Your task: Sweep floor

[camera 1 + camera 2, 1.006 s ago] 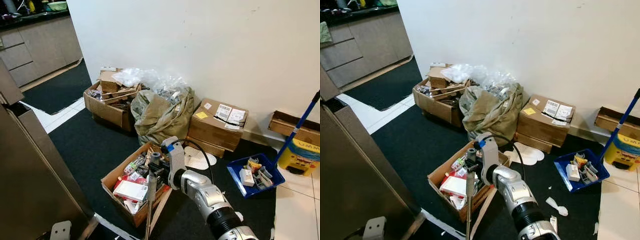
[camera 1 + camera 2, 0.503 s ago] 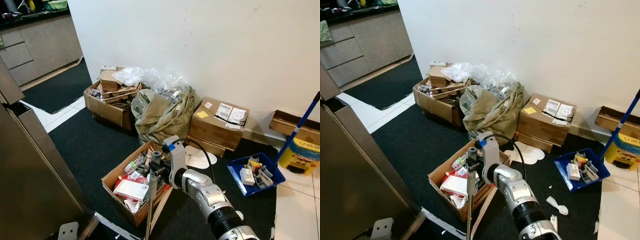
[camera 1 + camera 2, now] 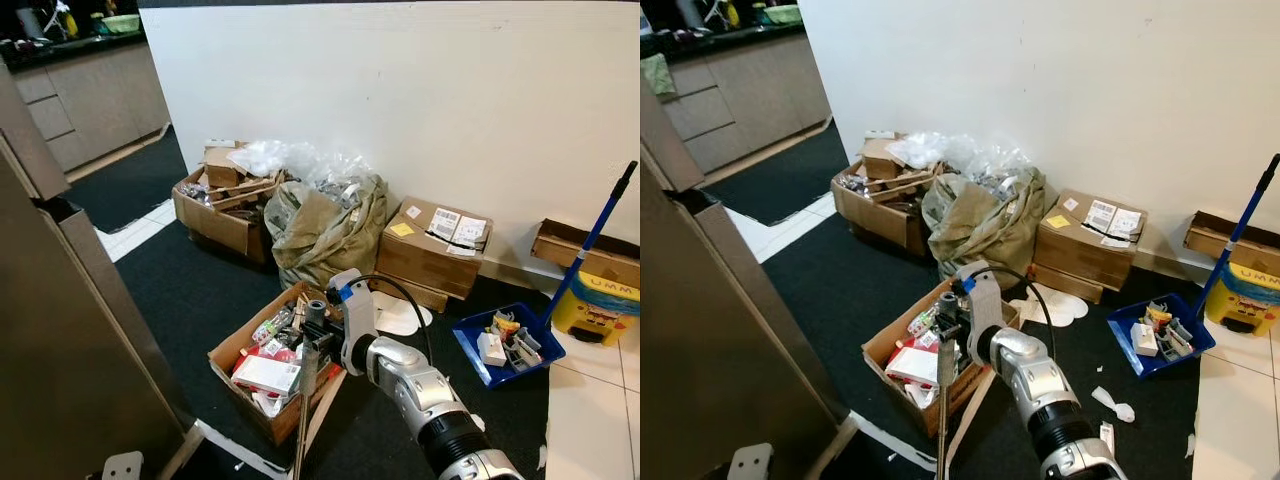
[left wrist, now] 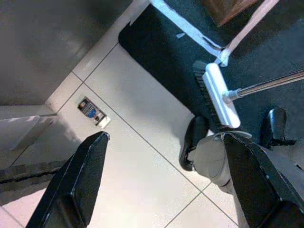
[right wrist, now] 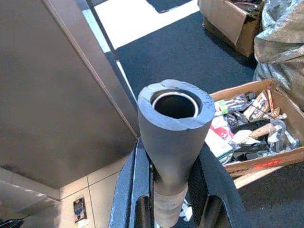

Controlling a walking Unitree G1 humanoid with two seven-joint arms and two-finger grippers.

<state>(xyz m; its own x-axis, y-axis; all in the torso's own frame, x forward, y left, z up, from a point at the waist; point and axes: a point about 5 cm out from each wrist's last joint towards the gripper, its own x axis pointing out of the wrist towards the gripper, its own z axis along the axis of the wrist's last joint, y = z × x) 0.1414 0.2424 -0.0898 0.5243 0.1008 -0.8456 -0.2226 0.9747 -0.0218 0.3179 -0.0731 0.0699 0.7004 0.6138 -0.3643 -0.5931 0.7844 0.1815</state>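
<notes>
Black-fingered right gripper (image 5: 166, 209) clamps the grey-handled metal broom (image 5: 173, 137) upright, apparently mid-sweep; next, drag white paper scraps (image 3: 1112, 404) toward the blue dustpan (image 3: 1160, 345).

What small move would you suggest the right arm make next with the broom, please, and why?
Probably a short stroke drawing the white broom head along the dark carpet. The right gripper is clamped on the grey broom handle, and white paper scraps lie on that carpet.
</notes>
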